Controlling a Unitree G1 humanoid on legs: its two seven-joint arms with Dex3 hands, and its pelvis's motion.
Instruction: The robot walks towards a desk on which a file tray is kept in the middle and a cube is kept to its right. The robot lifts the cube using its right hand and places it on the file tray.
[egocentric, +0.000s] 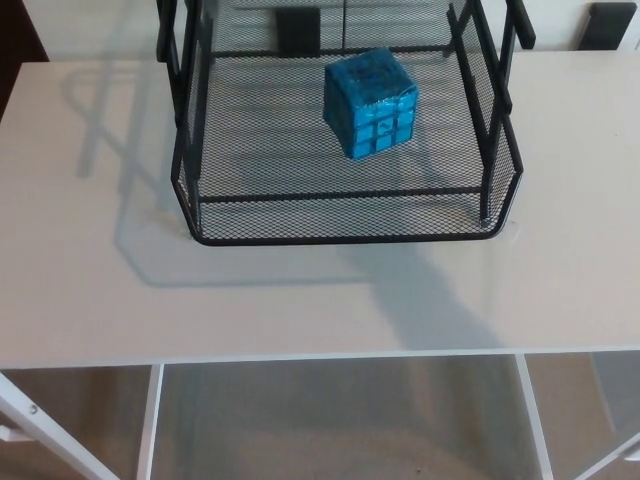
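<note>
On the pale flat counter (90, 280), the black wire-mesh file tray (350, 238) is seen with the glossy blue cube (370, 103) resting on its mesh floor, right of the middle and askew to the walls. Little is judged likely to go wrong, though the tray could be nudged or the cube tipped if an arm swept across the right wall. Neither hand is shown, so its state and the cube's place relative to it cannot be told.

Blue cube (370, 103) on black mesh file tray (345, 238), white desk (90, 270)
</note>
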